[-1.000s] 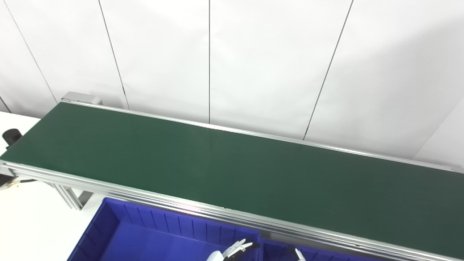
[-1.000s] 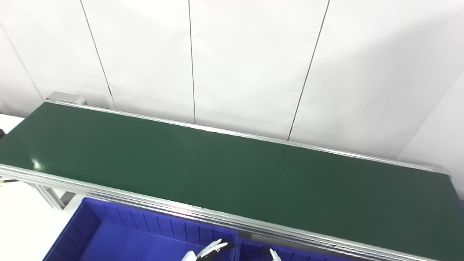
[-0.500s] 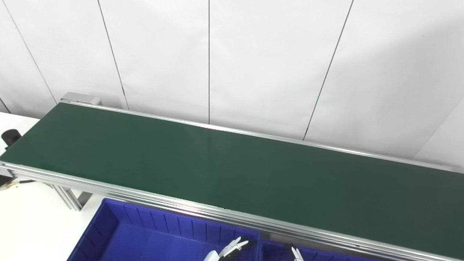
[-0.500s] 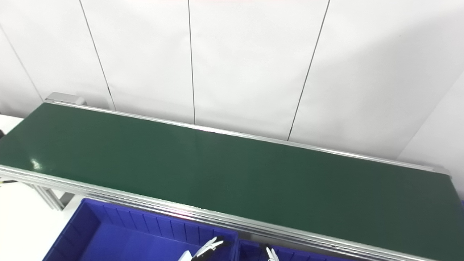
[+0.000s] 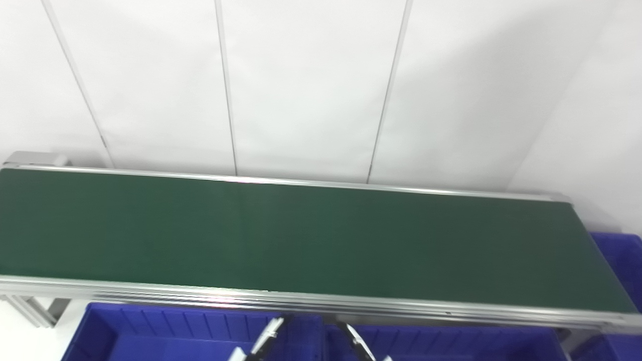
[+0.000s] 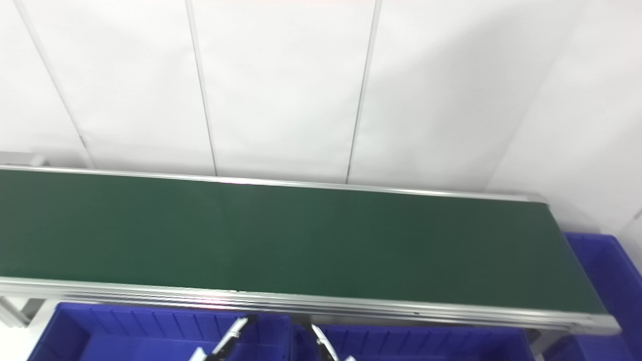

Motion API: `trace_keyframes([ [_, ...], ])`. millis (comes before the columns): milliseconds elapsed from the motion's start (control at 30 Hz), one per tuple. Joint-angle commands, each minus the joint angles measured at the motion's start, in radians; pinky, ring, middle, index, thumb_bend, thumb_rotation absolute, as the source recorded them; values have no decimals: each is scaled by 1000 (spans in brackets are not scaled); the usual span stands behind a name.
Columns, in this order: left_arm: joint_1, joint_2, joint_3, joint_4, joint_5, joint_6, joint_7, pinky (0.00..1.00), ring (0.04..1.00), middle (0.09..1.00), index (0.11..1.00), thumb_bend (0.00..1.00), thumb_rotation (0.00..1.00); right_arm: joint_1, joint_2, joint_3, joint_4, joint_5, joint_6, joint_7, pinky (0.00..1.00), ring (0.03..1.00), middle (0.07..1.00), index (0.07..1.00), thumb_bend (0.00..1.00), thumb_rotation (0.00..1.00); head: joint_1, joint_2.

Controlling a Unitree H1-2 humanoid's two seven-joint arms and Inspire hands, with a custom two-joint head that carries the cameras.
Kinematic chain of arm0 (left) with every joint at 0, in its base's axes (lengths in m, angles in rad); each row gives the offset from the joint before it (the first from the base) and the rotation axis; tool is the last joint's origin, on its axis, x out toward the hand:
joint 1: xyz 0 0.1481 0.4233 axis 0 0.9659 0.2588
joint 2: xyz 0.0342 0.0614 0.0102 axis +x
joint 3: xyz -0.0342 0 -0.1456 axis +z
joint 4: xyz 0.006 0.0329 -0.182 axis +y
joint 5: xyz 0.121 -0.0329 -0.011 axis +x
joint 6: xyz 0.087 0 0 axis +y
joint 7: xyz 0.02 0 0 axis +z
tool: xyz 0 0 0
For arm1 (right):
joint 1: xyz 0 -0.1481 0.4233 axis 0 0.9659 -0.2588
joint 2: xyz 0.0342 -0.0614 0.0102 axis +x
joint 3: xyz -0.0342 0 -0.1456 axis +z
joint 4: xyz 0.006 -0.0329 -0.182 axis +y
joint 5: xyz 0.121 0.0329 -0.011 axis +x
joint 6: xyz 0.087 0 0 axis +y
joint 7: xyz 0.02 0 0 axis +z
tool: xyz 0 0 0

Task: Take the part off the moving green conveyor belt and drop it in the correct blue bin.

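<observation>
The green conveyor belt (image 5: 321, 240) runs left to right across the view, and no part shows on it. Two blue bins sit below its near rail: one at the left (image 5: 165, 323) and one at the right (image 5: 451, 338). Only fingertips of my left hand (image 5: 265, 337) and my right hand (image 5: 355, 342) show at the bottom edge, over the wall between the two bins. The rest of both hands is out of the picture. Nothing shows in either hand.
A third blue bin (image 5: 619, 260) stands past the belt's right end. The silver near rail (image 5: 321, 301) separates the belt from the bins. A white panelled wall (image 5: 311, 90) rises behind the belt. A frame leg (image 5: 35, 311) stands at the lower left.
The whole picture has shifted: the camera has turned to the right, bringing the belt's right end and the third bin into view. The fingertips stay at the bottom edge.
</observation>
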Motion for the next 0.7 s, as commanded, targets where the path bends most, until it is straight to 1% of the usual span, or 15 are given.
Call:
trace_keyframes([
  [0, 3, 4, 25, -41, -10, -33, -40, 1000, 1000, 999, 929, 833, 1000, 0, 17, -18, -36, -17, -45, 16, 945, 960, 956, 936, 809, 995, -8, 6],
  [167, 17, -3, 78, -61, -13, -33, -114, 985, 1000, 986, 913, 850, 1000, 8, 35, -51, -43, -11, -45, 55, 948, 964, 958, 934, 804, 991, 2, 18],
  [200, 20, -5, 85, -67, -13, -33, -126, 980, 1000, 983, 910, 852, 1000, 11, 35, -56, -49, -13, -45, 59, 947, 965, 957, 934, 805, 990, 16, 24],
  [233, 23, -8, 91, -71, -13, -33, -136, 974, 998, 980, 908, 845, 1000, 14, 35, -60, -53, -15, -45, 63, 944, 964, 957, 935, 804, 991, 16, 24],
  [267, 27, -13, 98, -76, -9, -33, -144, 968, 995, 978, 905, 839, 1000, 19, 32, -65, -62, -17, -45, 68, 943, 963, 957, 936, 802, 991, 38, 34],
  [300, 31, -18, 103, -80, -6, -33, -151, 964, 993, 976, 904, 836, 1000, 23, 30, -70, -68, -18, -45, 72, 944, 963, 957, 936, 800, 990, 38, 34],
  [333, 33, -25, 108, -84, -1, -33, -156, 963, 992, 975, 903, 835, 1000, 27, 25, -75, -79, -23, -45, 75, 944, 962, 956, 937, 799, 992, 64, 48],
  [367, 35, -31, 113, -86, 2, -33, -162, 962, 991, 973, 902, 835, 1000, 31, 22, -80, -87, -28, -45, 78, 945, 961, 955, 940, 796, 995, 64, 48],
  [400, 38, -40, 118, -89, 5, -32, -168, 962, 990, 972, 901, 836, 1000, 36, 15, -86, -100, -28, -45, 84, 946, 960, 954, 942, 794, 997, 98, 65],
  [467, 45, -58, 128, -102, 11, -28, -181, 964, 991, 971, 900, 837, 1000, 48, 2, -101, -125, -24, -45, 101, 946, 958, 952, 946, 795, 1000, 125, 80],
  [500, 48, -65, 133, -106, 13, -26, -188, 964, 991, 972, 901, 836, 1000, 53, -1, -108, -133, -22, -45, 110, 947, 957, 952, 947, 797, 1000, 125, 80],
  [567, 56, -83, 143, -127, 16, -10, -202, 965, 993, 974, 903, 837, 1000, 64, -11, -126, -158, -5, -45, 138, 950, 957, 952, 947, 799, 1000, 160, 113],
  [667, 62, -108, 161, -155, 17, 19, -224, 974, 999, 984, 913, 832, 1000, 78, -20, -161, -193, 7, -45, 184, 940, 948, 954, 943, 787, 1000, 181, 146],
])
